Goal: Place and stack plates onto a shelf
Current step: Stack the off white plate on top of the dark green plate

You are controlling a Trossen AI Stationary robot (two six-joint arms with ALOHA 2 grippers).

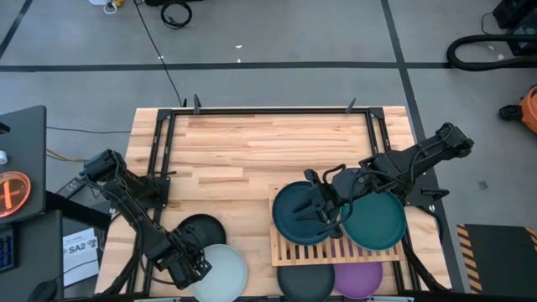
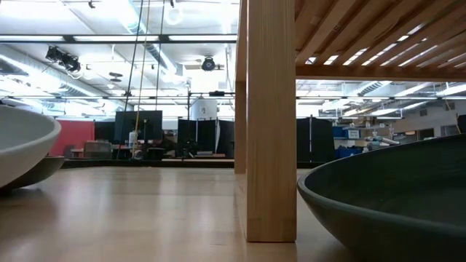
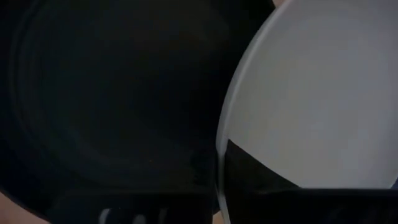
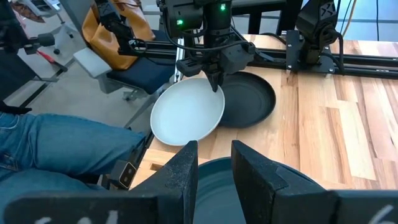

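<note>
Six plates: lay on or around the shelf (image 1: pixel 336 248) and the table (image 1: pixel 252 143).
Shelf: slatted wooden rack at the table's near right, standing on legs.
On the shelf: a navy plate (image 1: pixel 295 220) and a teal plate (image 1: pixel 379 225), side by side.
Under the shelf: a dark plate (image 1: pixel 305 283) and a purple plate (image 1: pixel 359 278), their near edges showing.
Near left of the table: a black plate (image 1: pixel 201 228) with a pale plate (image 1: pixel 225 270) overlapping its near edge.
Left gripper (image 1: pixel 194 262): came down at the pale plate's rim where it met the black plate, fingers pressed together on that rim; the right wrist view showed the tips meeting right at the edge.
Right gripper (image 1: pixel 320 201): sat over the navy plate on the shelf, fingers (image 4: pixel 185 169) a little apart with nothing in the gap.
Beyond the table: a person's leg (image 4: pixel 56 144) in blue jeans, beside the near edge.
</note>
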